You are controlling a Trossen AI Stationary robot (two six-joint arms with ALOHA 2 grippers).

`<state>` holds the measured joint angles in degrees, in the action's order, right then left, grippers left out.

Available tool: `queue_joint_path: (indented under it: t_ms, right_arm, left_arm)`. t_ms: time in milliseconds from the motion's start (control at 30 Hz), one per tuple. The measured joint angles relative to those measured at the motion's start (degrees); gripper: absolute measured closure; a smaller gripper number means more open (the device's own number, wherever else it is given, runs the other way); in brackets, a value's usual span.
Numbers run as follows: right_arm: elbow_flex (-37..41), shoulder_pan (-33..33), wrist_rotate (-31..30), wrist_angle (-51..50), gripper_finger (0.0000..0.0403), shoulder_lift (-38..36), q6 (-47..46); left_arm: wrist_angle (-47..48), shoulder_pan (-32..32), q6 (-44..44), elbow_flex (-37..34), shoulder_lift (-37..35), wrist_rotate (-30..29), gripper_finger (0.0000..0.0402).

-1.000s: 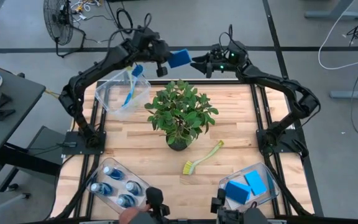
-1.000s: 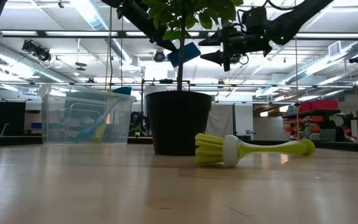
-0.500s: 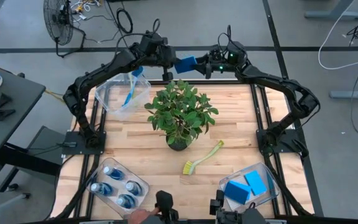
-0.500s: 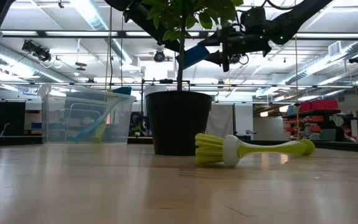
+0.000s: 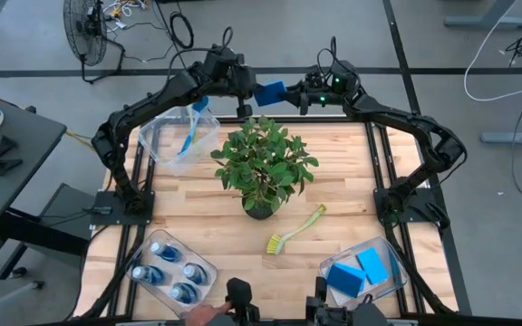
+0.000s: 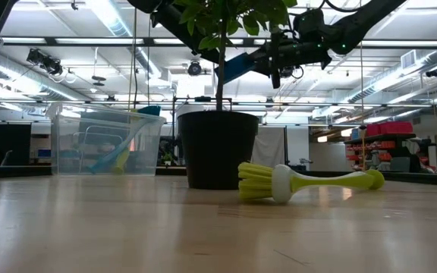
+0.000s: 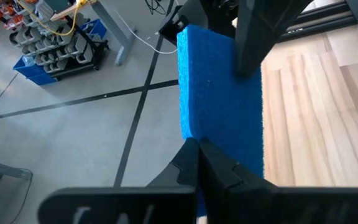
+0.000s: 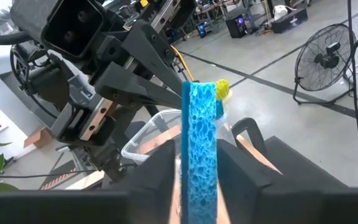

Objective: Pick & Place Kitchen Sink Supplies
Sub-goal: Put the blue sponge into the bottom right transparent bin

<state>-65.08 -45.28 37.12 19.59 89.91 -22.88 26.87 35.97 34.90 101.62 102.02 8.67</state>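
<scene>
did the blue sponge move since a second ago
Yes. In the high view the blue sponge, held by the left gripper, shifted right toward the right gripper, judged against the plant.

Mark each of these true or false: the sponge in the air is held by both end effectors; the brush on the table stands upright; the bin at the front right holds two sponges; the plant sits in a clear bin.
1. Both the left end effector and right end effector grip the raised blue sponge. True.
2. The brush on the table stands upright. False: it lies flat.
3. The front-right bin holds two blue sponges. True.
4. The plant sits in a clear bin. False: it stands in a dark pot on the table.
</scene>
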Motion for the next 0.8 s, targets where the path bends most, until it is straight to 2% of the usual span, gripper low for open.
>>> queue_joint_path:
  t_ms: [267, 467, 600, 800]
  right_arm:
    - [0.0, 0.0, 0.0, 0.0, 0.0375, 0.0, 0.3]
    - [0.0, 0.0, -0.1, 0.1, 0.0393, 0.0, 1.2]
    - [0.0, 0.0, 0.0, 0.0, 0.0392, 0.0, 2.4]
    - [0.0, -1.7, 2.7, -0.5, 0.0393, -0.7, 2.4]
  left_arm:
    - [-0.2, 0.0, 0.2, 0.0, 0.0, -0.1, 0.0386]
    - [-0.3, 0.0, -1.2, 0.0, 0.0, 0.0, 0.0374]
    - [-0.2, 0.3, -4.5, 0.0, 0.0, -1.8, 0.0331]
    - [0.6, 1.0, -5.8, 0.0, -2.8, -3.0, 0.0241]
